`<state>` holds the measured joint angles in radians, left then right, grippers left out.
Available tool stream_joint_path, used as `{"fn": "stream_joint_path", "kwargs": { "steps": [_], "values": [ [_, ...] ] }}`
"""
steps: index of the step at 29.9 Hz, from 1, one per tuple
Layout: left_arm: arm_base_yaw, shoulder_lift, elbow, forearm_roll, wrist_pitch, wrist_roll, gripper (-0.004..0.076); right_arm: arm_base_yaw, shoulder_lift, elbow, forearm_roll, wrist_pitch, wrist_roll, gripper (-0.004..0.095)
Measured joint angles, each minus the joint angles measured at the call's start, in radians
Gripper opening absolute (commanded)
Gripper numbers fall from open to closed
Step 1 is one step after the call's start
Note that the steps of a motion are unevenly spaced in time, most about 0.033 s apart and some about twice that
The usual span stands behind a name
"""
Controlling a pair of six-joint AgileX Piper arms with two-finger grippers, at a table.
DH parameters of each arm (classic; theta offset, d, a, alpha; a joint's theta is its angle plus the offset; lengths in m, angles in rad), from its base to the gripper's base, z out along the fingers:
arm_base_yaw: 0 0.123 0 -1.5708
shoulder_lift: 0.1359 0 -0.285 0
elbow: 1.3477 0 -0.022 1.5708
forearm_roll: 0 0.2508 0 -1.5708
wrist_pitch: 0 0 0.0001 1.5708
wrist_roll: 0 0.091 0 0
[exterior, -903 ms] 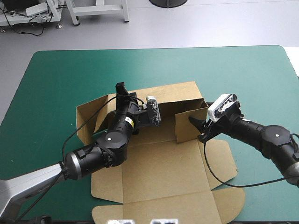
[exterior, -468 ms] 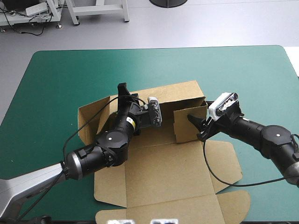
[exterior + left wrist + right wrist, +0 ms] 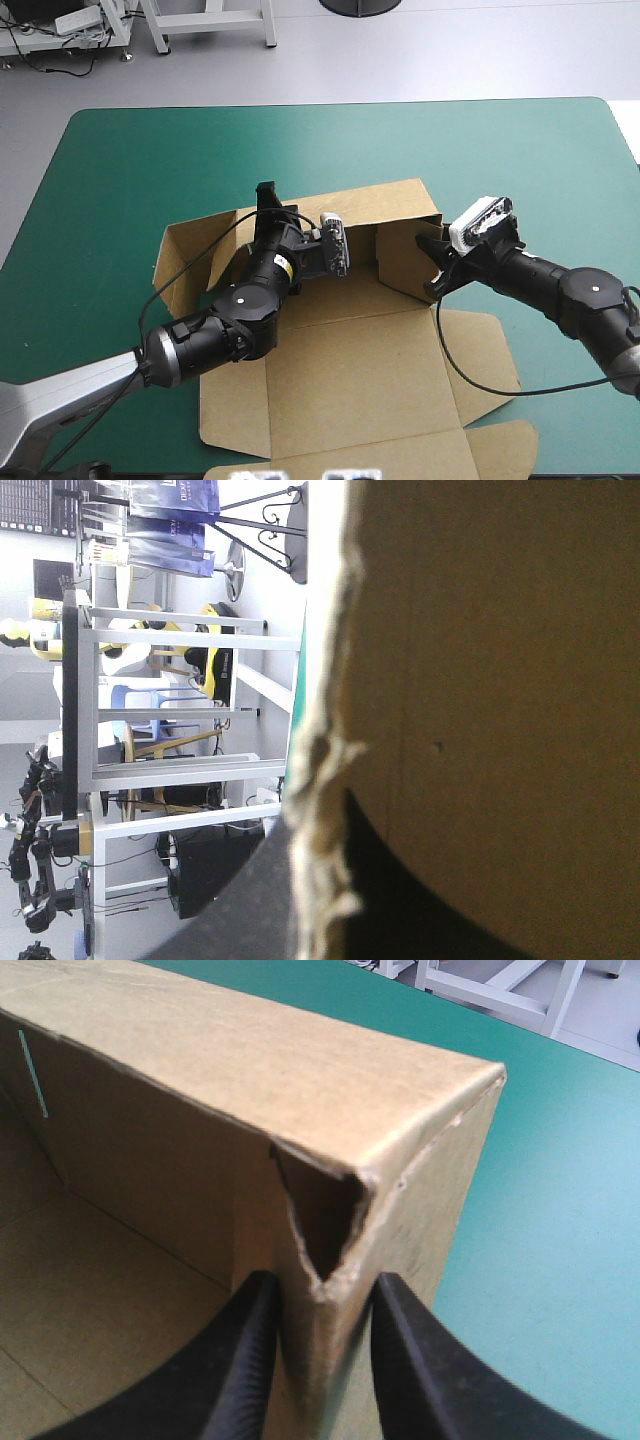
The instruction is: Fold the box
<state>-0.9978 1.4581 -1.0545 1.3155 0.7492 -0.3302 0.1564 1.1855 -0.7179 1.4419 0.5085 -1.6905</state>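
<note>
The brown box (image 3: 350,360) lies partly raised at the table's middle, its back wall (image 3: 385,205) upright and its lid flat toward the near edge. My left gripper (image 3: 265,197) stands at the back wall's left end. In the left wrist view its black fingers (image 3: 235,915) are shut on the board's ragged edge (image 3: 320,770). My right gripper (image 3: 430,250) is closing on the right end wall at the back right corner. In the right wrist view it (image 3: 320,1305) is still partly open around the folded wall (image 3: 200,1070), one finger on each side.
The left end flap (image 3: 185,255) stands loosely outward. The right side flap (image 3: 480,350) lies flat on the teal-green cover (image 3: 520,160). The lid's tabs reach the table's near edge. Bare cover runs along the far side and both ends.
The short right wall panel has swung from across the tray toward the back right corner, with my right gripper closing on it. The whole box has slid a little toward the near edge.
</note>
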Motion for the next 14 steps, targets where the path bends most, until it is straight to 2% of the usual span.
{"fn": "stream_joint_path", "kwargs": {
  "steps": [7, 12, 14],
  "values": [
    [0.000, 0.000, 0.000, -0.007, 0.003, 0.000, -0.0005, -0.002, 0.001, 0.000, -0.016, 0.037, 0.031, 0.0245],
    [0.000, 0.000, 0.000, -0.014, 0.011, 0.000, -0.0005, -0.003, 0.001, 0.000, -0.034, 0.060, 0.039, -0.0023],
    [0.001, 0.000, 0.000, -0.016, 0.013, 0.001, -0.0005, -0.005, 0.001, 0.000, -0.044, 0.059, 0.048, -0.0020]
  ]
}}
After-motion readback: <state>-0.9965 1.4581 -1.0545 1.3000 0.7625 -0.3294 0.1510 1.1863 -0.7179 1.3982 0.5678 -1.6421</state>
